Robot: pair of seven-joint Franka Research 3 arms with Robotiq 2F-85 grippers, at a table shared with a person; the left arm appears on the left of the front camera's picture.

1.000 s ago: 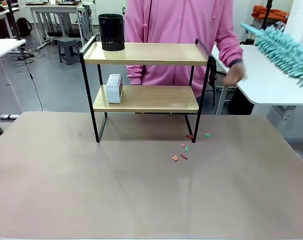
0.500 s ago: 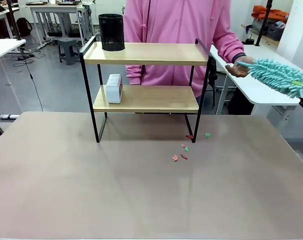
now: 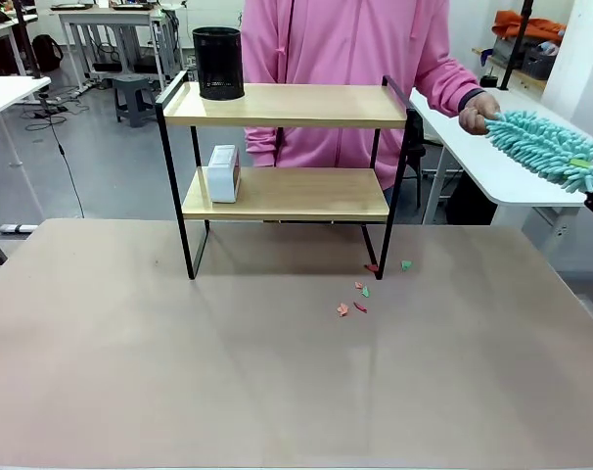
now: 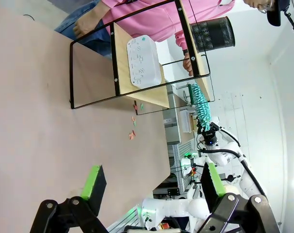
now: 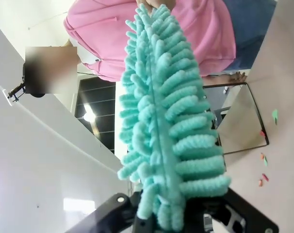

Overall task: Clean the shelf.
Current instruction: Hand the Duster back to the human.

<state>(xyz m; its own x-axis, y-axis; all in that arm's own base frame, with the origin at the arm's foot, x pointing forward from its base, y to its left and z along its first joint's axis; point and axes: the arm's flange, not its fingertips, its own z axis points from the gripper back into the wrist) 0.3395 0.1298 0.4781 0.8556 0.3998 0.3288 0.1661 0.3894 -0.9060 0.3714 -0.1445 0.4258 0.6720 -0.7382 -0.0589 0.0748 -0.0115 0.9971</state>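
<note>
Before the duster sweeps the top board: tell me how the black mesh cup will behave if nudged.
The black mesh cup looks light, being open mesh, so it would probably slide easily on the shelf. It is taller than wide, so a high push may tip it. It stands near the left end rail, which might stop it.

**Shelf access: clear on the right, blocked on the left**

Near side of the tan table (image 3: pixel 130 372) bare but for paper scraps near the shelf (image 3: pixel 287 106). Top board: black mesh cup (image 3: pixel 218 63) on the left end, the rest free. Lower board: white box (image 3: pixel 223 172) at the left, open to the right of it. Paper scraps (image 3: pixel 360 294) lie by the front right leg. Person's hand (image 3: pixel 478 110) meets the duster (image 3: pixel 546 149) tip off the shelf's right side, over the white table (image 3: pixel 512 171). Person stands close behind the shelf.
</note>
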